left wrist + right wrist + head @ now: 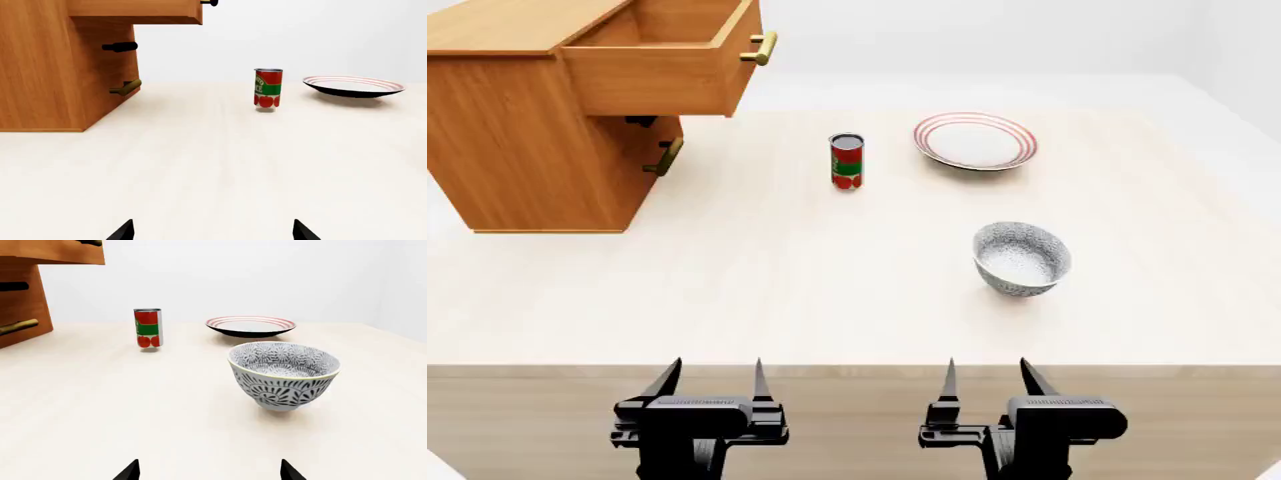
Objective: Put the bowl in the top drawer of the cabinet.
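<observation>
Left gripper (710,378) and right gripper (986,376) both spread wide, empty, short of the bowl (1022,258).

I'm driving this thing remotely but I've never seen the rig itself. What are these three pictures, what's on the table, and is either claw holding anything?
The wide picture looks down from the robot's head. The two black claws at its near edge are the left gripper and right gripper, both open and empty. The other two pictures come from a camera on each wrist, looking forward past the fingertips. On the pale table stand a wooden cabinet with its top drawer pulled open, a tomato can, a red-rimmed plate and the patterned bowl. The bowl sits upright, ahead of the right gripper and untouched.
</observation>
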Tool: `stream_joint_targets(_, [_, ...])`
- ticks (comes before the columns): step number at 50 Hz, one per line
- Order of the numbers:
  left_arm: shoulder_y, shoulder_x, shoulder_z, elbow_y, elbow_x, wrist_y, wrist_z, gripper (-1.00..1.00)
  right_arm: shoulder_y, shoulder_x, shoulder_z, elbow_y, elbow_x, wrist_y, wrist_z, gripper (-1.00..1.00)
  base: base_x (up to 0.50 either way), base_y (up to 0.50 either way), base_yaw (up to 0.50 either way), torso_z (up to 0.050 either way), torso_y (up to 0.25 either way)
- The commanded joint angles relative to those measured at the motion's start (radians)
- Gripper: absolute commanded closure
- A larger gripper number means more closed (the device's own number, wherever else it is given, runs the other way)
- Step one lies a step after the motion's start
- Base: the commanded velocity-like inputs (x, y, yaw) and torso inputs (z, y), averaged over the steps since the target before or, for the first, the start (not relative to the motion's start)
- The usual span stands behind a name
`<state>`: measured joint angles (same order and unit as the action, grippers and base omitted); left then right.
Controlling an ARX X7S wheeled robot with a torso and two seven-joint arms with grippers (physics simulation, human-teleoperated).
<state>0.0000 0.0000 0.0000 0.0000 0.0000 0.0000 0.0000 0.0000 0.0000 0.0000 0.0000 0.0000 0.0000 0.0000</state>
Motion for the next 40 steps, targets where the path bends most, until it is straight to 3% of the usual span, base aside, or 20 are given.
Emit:
stream_joint_targets(1, [0.0,-0.016,0.018,0.0,-0.016,0.0,-0.018,-1.0,0.0,0.016,-0.02,0.0,0.014,0.001,0.02,-1.0,0.0,0.0,0.0,0.0,0.0])
stream_joint_targets(8, [-0.004,-0.039,0.042,-0.005,-0.048,-0.008,-0.039,-1.0,0.0,0.04,-0.049,-0.001,0.035,0.0,0.042,-1.0,0.0,0.05,0.0,0.0,0.0])
stream_joint_targets(40, [0.0,-0.084,0.09,0.0,-0.118,-0.013,-0.083,-1.0,0.009,0.089,-0.108,-0.004,0.072,0.023,0.093,-1.0,0.0,0.44,0.0,0.0,0.0])
